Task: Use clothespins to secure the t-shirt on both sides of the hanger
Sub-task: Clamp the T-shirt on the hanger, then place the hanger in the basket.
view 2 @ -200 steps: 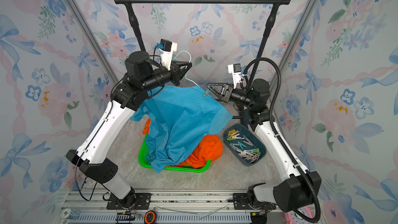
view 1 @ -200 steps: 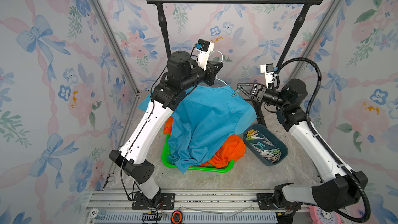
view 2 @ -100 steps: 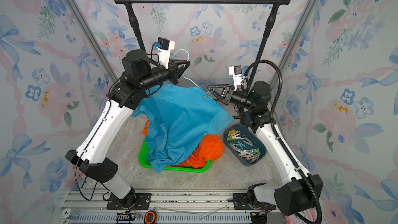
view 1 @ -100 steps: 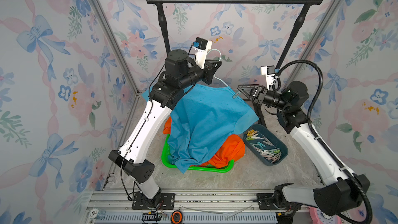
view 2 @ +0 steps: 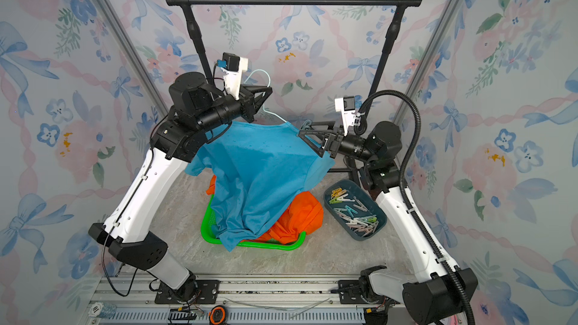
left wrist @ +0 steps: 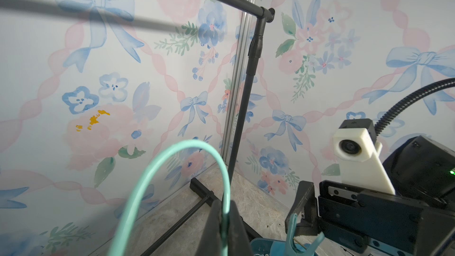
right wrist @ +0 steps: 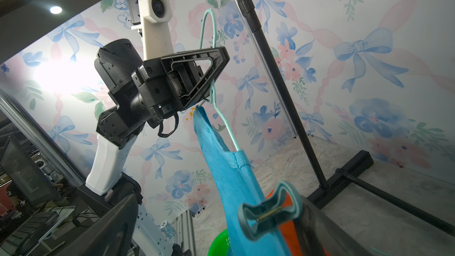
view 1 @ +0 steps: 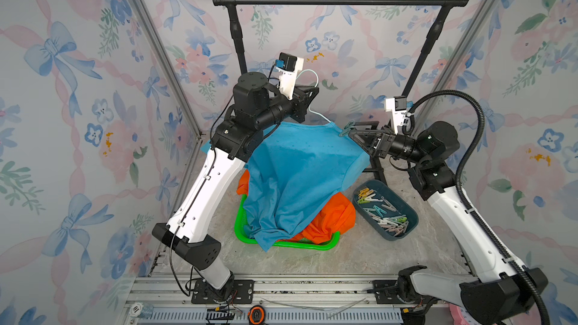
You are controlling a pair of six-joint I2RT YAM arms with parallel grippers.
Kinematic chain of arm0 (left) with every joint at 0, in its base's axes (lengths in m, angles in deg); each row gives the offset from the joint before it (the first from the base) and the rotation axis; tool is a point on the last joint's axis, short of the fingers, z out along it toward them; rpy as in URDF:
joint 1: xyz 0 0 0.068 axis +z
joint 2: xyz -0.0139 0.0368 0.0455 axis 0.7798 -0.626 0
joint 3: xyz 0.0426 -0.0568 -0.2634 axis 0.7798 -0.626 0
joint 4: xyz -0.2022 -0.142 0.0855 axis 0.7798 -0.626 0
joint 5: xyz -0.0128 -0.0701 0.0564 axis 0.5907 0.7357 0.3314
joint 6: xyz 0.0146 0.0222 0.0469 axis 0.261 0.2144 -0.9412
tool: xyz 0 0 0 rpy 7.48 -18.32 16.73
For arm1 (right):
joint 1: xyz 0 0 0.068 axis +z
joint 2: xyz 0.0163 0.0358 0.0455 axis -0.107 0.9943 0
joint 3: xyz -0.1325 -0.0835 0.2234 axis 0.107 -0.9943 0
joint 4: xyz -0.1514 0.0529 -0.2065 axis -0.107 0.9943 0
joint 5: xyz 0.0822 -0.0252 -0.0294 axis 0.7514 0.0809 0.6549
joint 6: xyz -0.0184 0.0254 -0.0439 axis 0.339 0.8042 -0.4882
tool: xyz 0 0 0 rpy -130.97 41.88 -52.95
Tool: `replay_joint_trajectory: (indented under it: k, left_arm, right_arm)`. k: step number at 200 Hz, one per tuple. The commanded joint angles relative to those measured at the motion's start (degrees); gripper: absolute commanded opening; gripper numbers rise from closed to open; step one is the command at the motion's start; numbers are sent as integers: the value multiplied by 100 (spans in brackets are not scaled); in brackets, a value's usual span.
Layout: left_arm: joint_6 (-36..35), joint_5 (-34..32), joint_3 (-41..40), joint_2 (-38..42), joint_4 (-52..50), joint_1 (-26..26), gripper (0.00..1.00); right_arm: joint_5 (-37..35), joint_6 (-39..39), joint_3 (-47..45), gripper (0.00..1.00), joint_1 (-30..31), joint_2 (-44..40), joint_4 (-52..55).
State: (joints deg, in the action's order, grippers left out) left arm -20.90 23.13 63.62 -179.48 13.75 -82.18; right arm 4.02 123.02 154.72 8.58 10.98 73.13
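Observation:
A blue t-shirt (view 1: 300, 176) (right wrist: 221, 158) hangs draped over a thin teal wire hanger (view 1: 319, 116) (left wrist: 172, 148) above the basket. My left gripper (view 1: 308, 93) (left wrist: 222, 204) is shut on the hanger's hook and holds it up. A teal clothespin (view 1: 346, 129) (view 2: 305, 126) (right wrist: 268, 211) is clipped on the shirt's shoulder on the right-arm side. My right gripper (view 1: 352, 130) (right wrist: 216, 220) stands open around that pin, whose one handle lies close to a finger (right wrist: 320, 227). The shirt's other shoulder is hidden behind the left arm.
A dark teal tray (view 1: 392, 237) holds several loose clothespins (view 1: 381, 211) to the right of the shirt. A green basket (view 1: 312, 245) with an orange garment (view 1: 331, 220) sits under the shirt. The black clothes rack (view 1: 341, 0) stands behind, its foot on the floor near my right arm.
My right gripper has opened wide and let go of the teal clothespin, which stays clipped on the shirt. The left gripper keeps its hold on the hanger.

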Motion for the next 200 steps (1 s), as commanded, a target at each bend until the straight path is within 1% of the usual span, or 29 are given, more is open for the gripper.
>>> replay_joint_trajectory:
  k: [1,15,32,44,60,73,76,88,96,108,123,131,146,168,173,200]
  left_arm:
    - [-149,-174,801,151,-4,9,3]
    - [-110,-184,1287,62,-167,4,3]
    - [-27,-200,1496,99,-177,4,3]
    - [47,-226,1421,175,-180,15,3]
    - [192,-191,967,304,-179,18,3]
    - [354,-232,318,481,-151,15,3]
    - [397,-241,94,536,-125,15,3]
    - [603,-248,-872,805,171,18,3]
    - [758,-252,-1632,1033,562,15,3]
    - [1060,-198,-2819,1365,1386,18,3]
    - [1376,-194,-3785,1521,1978,18,2]
    - [1516,-179,-4180,1501,2194,18,2]
    - [1811,-86,-4842,1375,2636,15,2]
    - [2095,9,-5563,1099,3052,8,2]
    - [2149,-12,-5710,1051,3151,12,3]
    - [2289,-143,-6378,915,3465,35,12]
  right_arm:
    - [-99,208,27,99,-155,-276,-196]
    - [-184,428,-8,98,-293,-395,-336]
    - [-333,648,-110,99,-513,-572,-415]
    - [-467,712,-227,98,-684,-740,-331]
    - [-639,788,-452,98,-894,-944,-188]
    - [-780,821,-702,98,-1043,-1121,-59]
    - [-980,816,-763,98,-1075,-1161,-2]
    - [-1294,740,-982,99,-1196,-1319,357]
    - [-1624,523,-1069,99,-1240,-1440,812]
    - [-2272,21,-1156,96,-1283,-1601,1869]
    - [-3086,-429,-1388,93,-1355,-1773,2780]
    - [-3361,-503,-1545,91,-1457,-1829,3072]
    - [-3566,-513,-1935,88,-1602,-1874,3325]
    - [-3990,-533,-2376,80,-1595,-1787,3672]
    - [-4110,-730,-2451,79,-1596,-1738,3806]
    - [-4535,-797,-2971,70,-1595,-1444,3936]
